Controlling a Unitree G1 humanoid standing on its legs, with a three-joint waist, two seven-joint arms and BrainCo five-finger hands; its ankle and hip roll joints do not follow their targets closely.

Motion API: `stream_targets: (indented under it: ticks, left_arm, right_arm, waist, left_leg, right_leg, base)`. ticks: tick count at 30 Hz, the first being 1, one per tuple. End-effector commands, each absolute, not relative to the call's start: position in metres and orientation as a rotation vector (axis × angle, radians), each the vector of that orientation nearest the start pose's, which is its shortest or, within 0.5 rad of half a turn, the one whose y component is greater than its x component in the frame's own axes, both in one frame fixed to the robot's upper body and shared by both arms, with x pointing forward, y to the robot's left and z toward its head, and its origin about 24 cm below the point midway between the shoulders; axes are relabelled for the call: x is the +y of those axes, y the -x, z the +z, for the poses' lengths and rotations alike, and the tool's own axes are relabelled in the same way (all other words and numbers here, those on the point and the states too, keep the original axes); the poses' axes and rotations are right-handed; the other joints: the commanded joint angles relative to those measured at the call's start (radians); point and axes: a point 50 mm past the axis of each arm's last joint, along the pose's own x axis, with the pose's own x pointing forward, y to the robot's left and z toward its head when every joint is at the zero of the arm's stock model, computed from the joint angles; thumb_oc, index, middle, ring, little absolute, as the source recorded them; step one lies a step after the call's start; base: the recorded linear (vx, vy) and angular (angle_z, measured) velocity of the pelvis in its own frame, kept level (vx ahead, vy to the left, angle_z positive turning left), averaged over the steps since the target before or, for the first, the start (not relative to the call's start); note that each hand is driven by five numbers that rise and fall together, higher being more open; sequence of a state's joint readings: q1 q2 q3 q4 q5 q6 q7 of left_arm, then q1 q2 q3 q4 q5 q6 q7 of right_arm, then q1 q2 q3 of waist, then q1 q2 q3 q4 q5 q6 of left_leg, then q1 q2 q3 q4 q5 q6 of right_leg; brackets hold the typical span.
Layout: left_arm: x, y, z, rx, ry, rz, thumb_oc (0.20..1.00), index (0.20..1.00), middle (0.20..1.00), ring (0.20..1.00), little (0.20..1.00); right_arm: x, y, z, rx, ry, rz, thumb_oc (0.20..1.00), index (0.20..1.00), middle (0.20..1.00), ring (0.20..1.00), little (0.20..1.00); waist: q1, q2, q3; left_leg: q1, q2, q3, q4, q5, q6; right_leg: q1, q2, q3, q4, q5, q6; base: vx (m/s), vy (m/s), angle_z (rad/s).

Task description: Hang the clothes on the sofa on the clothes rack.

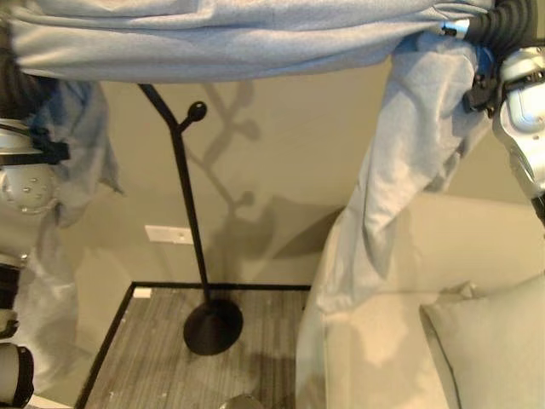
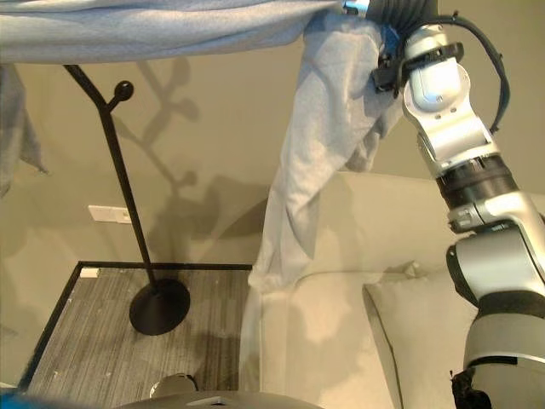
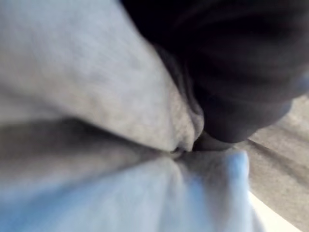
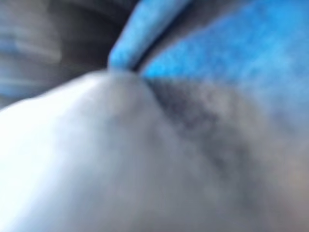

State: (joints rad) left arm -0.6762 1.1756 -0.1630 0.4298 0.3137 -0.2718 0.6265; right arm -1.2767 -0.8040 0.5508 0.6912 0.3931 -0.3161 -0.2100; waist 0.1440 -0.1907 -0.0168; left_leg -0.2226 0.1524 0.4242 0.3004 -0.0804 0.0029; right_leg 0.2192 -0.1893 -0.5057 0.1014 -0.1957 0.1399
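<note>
Nearest, at five o'clock in the head views, a pale beige fabric sofa point(image 2: 341, 341) carries a matching square beige cushion point(image 1: 494, 354). At seven o'clock, grey wood-grain flooring point(image 1: 153, 358) meets the beige wall along a black skirting strip. On it stands the black metal clothes rack point(image 1: 189, 217), round base down, slim pole rising towards eleven o'clock, one knob-tipped branch forking off. The light grey knit garment point(image 1: 255, 38) is held aloft, spread across twelve o'clock above the rack, clear of its branch; one sleeve hangs down at two o'clock to the sofa's edge. Left hand point(image 3: 241, 72) and right hand point(image 2: 400, 13): fingers nearly closed on the garment.
</note>
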Motion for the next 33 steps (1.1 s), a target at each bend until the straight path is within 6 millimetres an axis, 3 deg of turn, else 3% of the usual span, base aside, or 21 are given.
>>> stream_targets:
  ticks: [1,10,15,19,21,23,25,26,27,28,29,31,32,33]
  left_arm:
    - [0.319,-0.298,0.330,-0.881,-1.148,0.691,0.200,0.200,0.200,0.200,0.200]
    - [0.291,-0.315,0.325,-0.877,-1.088,0.511,0.200,0.200,0.200,0.200,0.200]
    - [0.285,-0.318,0.333,-0.887,-1.067,0.492,0.200,0.200,0.200,0.200,0.200]
    - [0.291,-0.318,0.335,-0.876,-1.041,0.521,0.200,0.200,0.200,0.200,0.200]
    - [0.296,-0.316,0.337,-0.863,-1.046,0.536,0.200,0.200,0.200,0.200,0.200]
    - [0.307,-0.309,0.343,-0.856,-1.062,0.578,0.200,0.200,0.200,0.200,0.200]
    - [0.311,-0.305,0.343,-0.856,-1.050,0.596,0.200,0.200,0.200,0.200,0.200]
    - [0.317,-0.299,0.347,-0.869,-1.032,0.638,0.200,0.200,0.200,0.200,0.200]
    - [0.318,-0.298,0.346,-0.868,-1.030,0.640,0.200,0.200,0.200,0.200,0.200]
    - [0.321,-0.293,0.345,-0.886,-1.005,0.667,0.200,0.200,0.200,0.200,0.200]
    - [0.322,-0.292,0.344,-0.885,-1.004,0.668,0.200,0.200,0.200,0.200,0.200]
    - [0.330,-0.288,0.330,-0.865,-0.961,0.704,0.200,0.200,0.200,0.200,0.200]
    - [0.336,-0.285,0.304,-0.818,-0.948,0.712,0.200,0.200,0.200,0.200,0.200]
    - [0.336,-0.284,0.301,-0.812,-0.953,0.710,0.200,0.200,0.200,0.200,0.200]
  right_arm:
    - [-0.250,-0.370,0.376,-0.755,0.483,-0.328,0.200,0.200,0.200,0.200,0.200]
    - [-0.297,-0.372,0.366,-0.584,0.431,-0.512,0.200,0.200,0.200,0.200,0.200]
    - [-0.307,-0.369,0.368,-0.570,0.439,-0.559,0.200,0.200,0.200,0.200,0.200]
    - [-0.303,-0.372,0.364,-0.569,0.410,-0.550,0.200,0.200,0.200,0.200,0.200]
    - [-0.306,-0.372,0.359,-0.558,0.402,-0.564,0.200,0.200,0.200,0.200,0.200]
    - [-0.300,-0.374,0.360,-0.579,0.371,-0.543,0.200,0.200,0.200,0.200,0.200]
    - [-0.296,-0.374,0.361,-0.587,0.360,-0.530,0.200,0.200,0.200,0.200,0.200]
    - [-0.287,-0.375,0.363,-0.626,0.348,-0.485,0.200,0.200,0.200,0.200,0.200]
    - [-0.286,-0.375,0.363,-0.627,0.350,-0.483,0.200,0.200,0.200,0.200,0.200]
    - [-0.276,-0.368,0.372,-0.713,0.375,-0.427,0.200,0.200,0.200,0.200,0.200]
    - [-0.275,-0.368,0.371,-0.712,0.377,-0.426,0.200,0.200,0.200,0.200,0.200]
    - [-0.275,-0.355,0.365,-0.792,0.383,-0.381,0.200,0.200,0.200,0.200,0.200]
    - [-0.280,-0.344,0.347,-0.822,0.375,-0.364,0.200,0.200,0.200,0.200,0.200]
    - [-0.280,-0.344,0.343,-0.816,0.376,-0.362,0.200,0.200,0.200,0.200,0.200]
  waist:
    - [0.046,-0.023,-0.032]
    - [0.078,-0.082,-0.020]
    - [0.096,-0.094,-0.012]
    - [0.095,-0.102,-0.009]
    - [0.093,-0.092,-0.005]
    - [0.090,-0.064,0.023]
    - [0.084,-0.052,0.042]
    - [0.062,-0.016,0.072]
    - [0.063,-0.016,0.072]
    - [0.031,0.005,0.102]
    - [0.030,0.007,0.101]
    - [-0.010,0.002,0.120]
    - [-0.032,0.010,0.111]
    - [-0.038,0.011,0.104]
  left_leg:
    - [0.060,0.055,-0.029,-0.142,0.089,-0.071]
    - [0.026,-0.026,-0.054,-0.186,0.074,-0.040]
    - [-0.018,-0.051,-0.061,-0.218,0.085,-0.040]
    - [-0.041,-0.079,-0.068,-0.220,0.067,-0.023]
    - [-0.020,-0.098,-0.074,-0.222,0.041,-0.002]
    - [0.057,-0.124,-0.077,-0.220,-0.015,0.049]
    - [0.094,-0.128,-0.074,-0.223,-0.031,0.062]
    - [0.160,-0.114,-0.079,-0.238,-0.042,0.069]
    - [0.161,-0.115,-0.075,-0.239,-0.041,0.070]
    - [0.204,-0.105,-0.075,-0.250,-0.041,0.057]
    - [0.203,-0.102,-0.075,-0.251,-0.037,0.055]
    - [0.232,-0.110,-0.080,-0.243,-0.048,0.022]
    - [0.257,-0.074,-0.068,-0.219,-0.061,-0.018]
    - [0.255,-0.071,-0.072,-0.218,-0.056,-0.020]
  right_leg:
    - [-0.007,-0.085,0.000,0.017,0.235,0.075]
    - [-0.036,-0.101,0.000,0.018,0.337,0.110]
    - [-0.063,-0.094,-0.006,-0.017,0.346,0.113]
    - [-0.089,-0.104,0.003,0.010,0.355,0.112]
    - [-0.115,-0.124,0.019,0.123,0.339,0.107]
    - [-0.174,-0.166,0.030,0.372,0.363,0.109]
    - [-0.209,-0.165,0.055,0.456,0.344,0.108]
    - [-0.312,-0.111,0.080,0.577,0.262,0.099]
    - [-0.316,-0.113,0.083,0.584,0.257,0.098]
    - [-0.414,-0.044,0.069,0.578,0.177,0.075]
    - [-0.413,-0.041,0.066,0.575,0.176,0.069]
    - [-0.428,0.020,0.046,0.368,0.140,0.068]
    - [-0.415,-0.004,0.000,0.170,0.168,0.039]
    - [-0.406,0.002,-0.008,0.153,0.178,0.034]
  base:
    - [0.15,0.145,0.18]
    - [0.14,0.098,0.12]
    - [0.06,0.056,0.14]
    - [0.07,0.111,0.12]
    - [0.12,0.227,0.02]
    - [0.17,0.315,-0.06]
    - [0.12,0.148,-0.20]
    - [0.10,0.092,-0.25]
    - [0.19,0.110,-0.42]
    - [0.07,0.000,-0.31]
    - [0.12,-0.036,-0.39]
    - [0.16,-0.148,-0.31]
    - [0.17,-0.184,-0.12]
    - [0.21,-0.194,0.00]
